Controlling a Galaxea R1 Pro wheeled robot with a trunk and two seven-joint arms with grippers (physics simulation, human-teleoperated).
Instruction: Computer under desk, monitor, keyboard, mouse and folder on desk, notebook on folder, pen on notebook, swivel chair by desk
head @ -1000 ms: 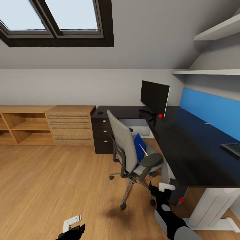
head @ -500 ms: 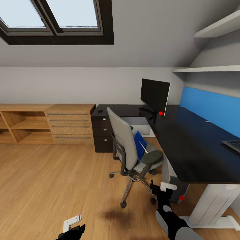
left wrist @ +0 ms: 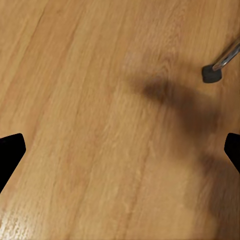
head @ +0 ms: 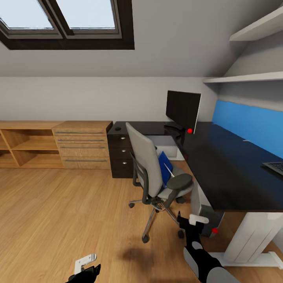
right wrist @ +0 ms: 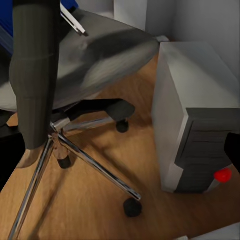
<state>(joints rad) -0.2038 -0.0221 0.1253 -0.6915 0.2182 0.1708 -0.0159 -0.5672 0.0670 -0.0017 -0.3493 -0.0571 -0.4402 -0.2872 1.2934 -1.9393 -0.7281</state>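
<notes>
Two grippers low and near: left gripper (left wrist: 120,150) spread over floor (head: 59,212); right gripper (head: 191,221) beside swivel chair (head: 151,173), spread or pressed impossible to tell.

Head camera overlooks swivel chair (head: 157,173); right wrist camera sees its underside closely.

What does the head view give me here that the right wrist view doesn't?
Head view: the monitor upright on the desk, the keyboard at the desk's far right, and the right gripper low beside the chair. Right wrist view: the computer close up, standing on the floor. Both: the swivel chair with the blue folder and pen on its seat.
</notes>
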